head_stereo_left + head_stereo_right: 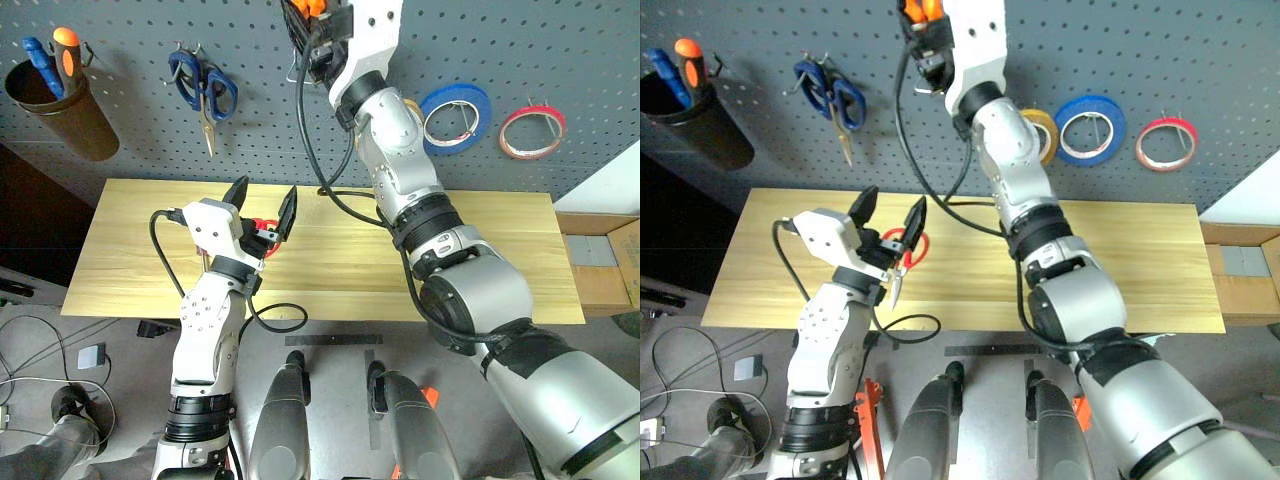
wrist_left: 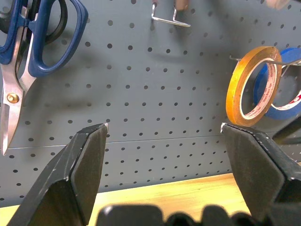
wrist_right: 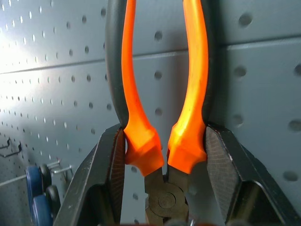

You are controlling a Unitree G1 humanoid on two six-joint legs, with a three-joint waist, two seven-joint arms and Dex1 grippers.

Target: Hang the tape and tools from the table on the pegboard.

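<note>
1. The right gripper [image 3: 162, 155] is closed on the pliers [image 3: 160, 117]; the orange-and-black handles are pinched just above the pivot and raised against the pegboard [image 1: 560, 40]
2. The pliers are judged stiff and fairly heavy; the rubbery handles should resist slipping, and the handle loop is the part to be passed over a hook
3. The left gripper [image 1: 262, 205] is spread wide and empty above the table [image 1: 500, 260]
4. The red-handled scissors [image 1: 902, 255] are lying on the table, just behind the left fingers; contact cannot be confirmed
5. The tape [image 1: 532, 131] is already hung on the pegboard
</note>
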